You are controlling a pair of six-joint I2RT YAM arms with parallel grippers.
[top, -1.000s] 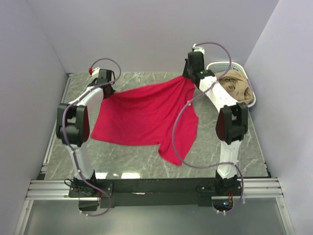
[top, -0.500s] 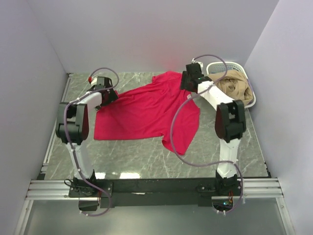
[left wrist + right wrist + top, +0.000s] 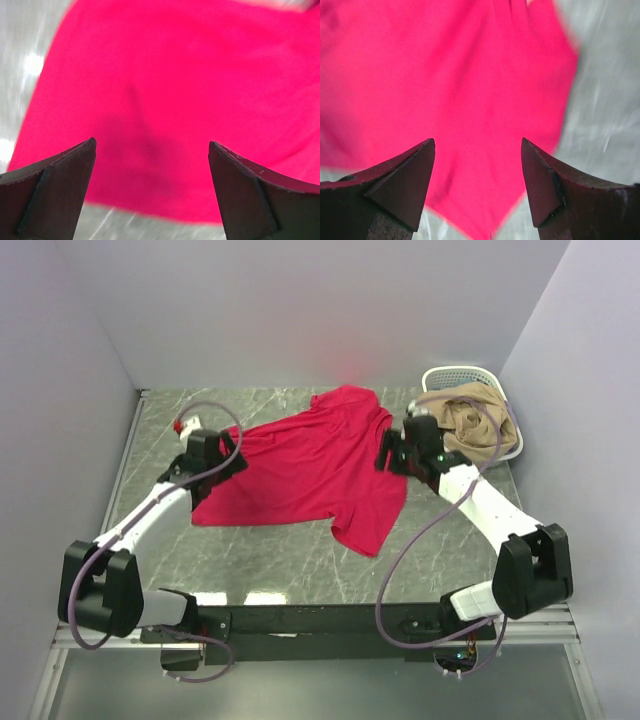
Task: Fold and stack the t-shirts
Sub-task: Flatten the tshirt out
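Finds the crimson t-shirt (image 3: pixel 300 465) spread loosely over the middle of the marble table (image 3: pixel 260 550), one sleeve trailing toward the near edge, with tan cloth (image 3: pixel 480 420) heaped in the white basket (image 3: pixel 450 372) at the far right. Sees the left gripper (image 3: pixel 152 145) poised over the shirt's left edge and the right gripper (image 3: pixel 477 142) over its right side, jaws of both apart, holding nothing. Expects light, limp fabric, likely to sag and slide on the smooth stone. Best pinched at hem corners, shoulder seams or sleeve ends, not mid-panel.
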